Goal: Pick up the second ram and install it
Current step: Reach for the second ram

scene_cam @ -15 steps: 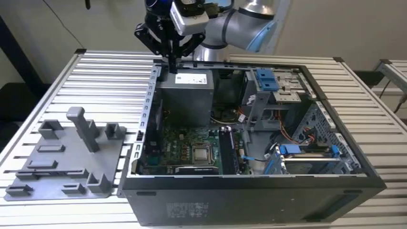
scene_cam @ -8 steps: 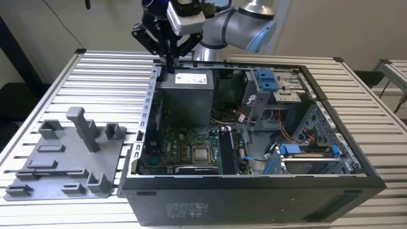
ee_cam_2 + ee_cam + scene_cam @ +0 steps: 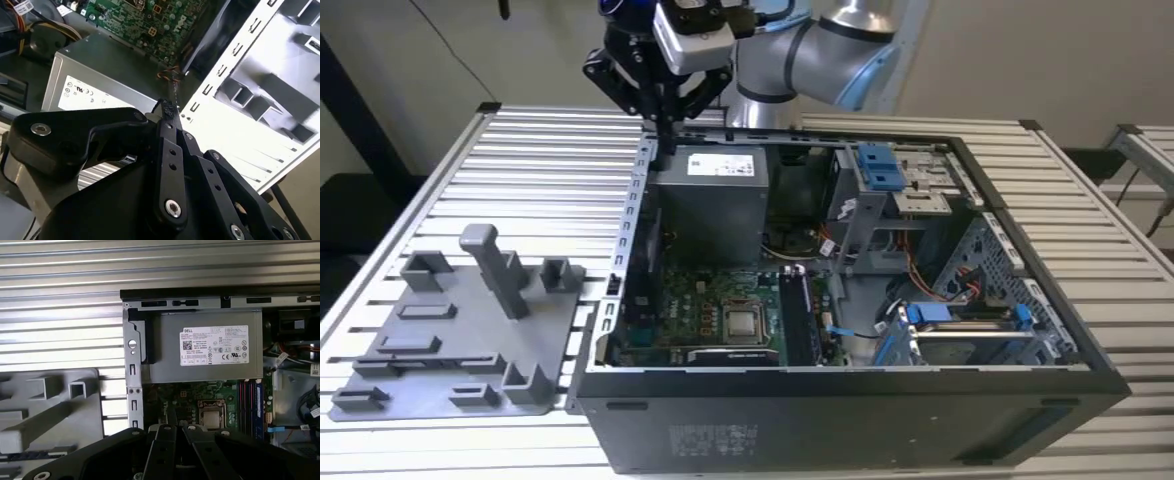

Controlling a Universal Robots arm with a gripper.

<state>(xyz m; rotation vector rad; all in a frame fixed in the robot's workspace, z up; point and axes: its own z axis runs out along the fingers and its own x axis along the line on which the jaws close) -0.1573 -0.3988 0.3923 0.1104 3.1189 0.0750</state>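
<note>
The second ram cannot be singled out with certainty. No stick face is seen at the claw (image 3: 663, 158). In the second wrist view a thin dotted line (image 3: 174, 97) is seen just beside the fingertips (image 3: 167, 106); whether that is a stick's edge or a cable cannot be told. In the memory slots (image 3: 794, 312), just beside the CPU socket (image 3: 744, 322), seated sticks and bare slots cannot be told apart. A dark strip (image 3: 427, 357) is noted in a long holder on the fixture plate (image 3: 460, 330); stick or shadow, not resolved.

Claw: pressed together, pointed down, held well above the open case (image 3: 854, 405), over the corner by the power supply (image 3: 710, 200). No contact with anything beneath is seen.

Step in hand, as judged: a crossing over the case wall, between plate and slots. It is best done with height held until the rim, the power supply and the loose cables (image 3: 941, 288) are cleared. The flats of the fingers are best kept parallel to the slots, as they appear to be set, so that a stick is gripped or seated square, not twisted.

Counted: one arm (image 3: 841, 40), one claw, one case, one power supply, one CPU socket, one fixture plate with one tall peg (image 3: 491, 262), one slatted tabletop (image 3: 520, 150). Sticks: no count is possible.
</note>
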